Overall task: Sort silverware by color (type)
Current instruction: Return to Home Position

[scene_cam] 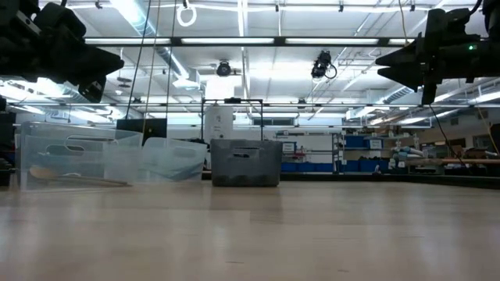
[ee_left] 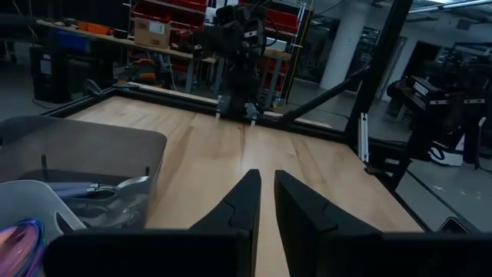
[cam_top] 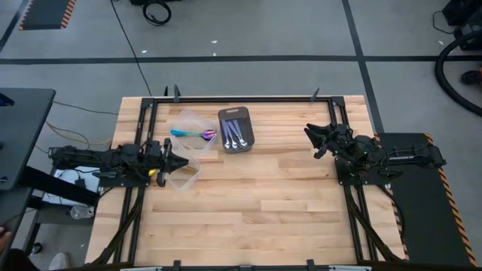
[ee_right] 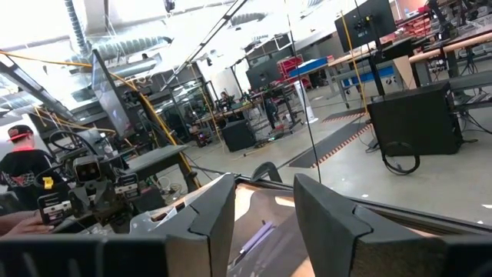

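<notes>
Shiny silver spoons (cam_top: 235,138) lie in the dark grey tray (cam_top: 245,114), also seen in the left wrist view (ee_left: 96,190). Iridescent purple and teal spoons (cam_top: 193,135) rest in the far clear tub (cam_top: 190,117). A gold spoon (scene_cam: 78,179) lies in the near clear tub (cam_top: 188,178). My left gripper (cam_top: 183,162) hovers above that near tub's edge, its fingers a narrow gap apart (ee_left: 266,192). My right gripper (cam_top: 309,134) hangs open (ee_right: 265,192) above the table's right part, well right of the tray. Both are raised off the table and hold nothing.
Black frame rails (cam_top: 241,99) run along the table's far edge and both sides. Bare wood (cam_top: 263,196) spreads between the arms and toward the near edge. A person (ee_right: 19,158) stands beyond the table's left side.
</notes>
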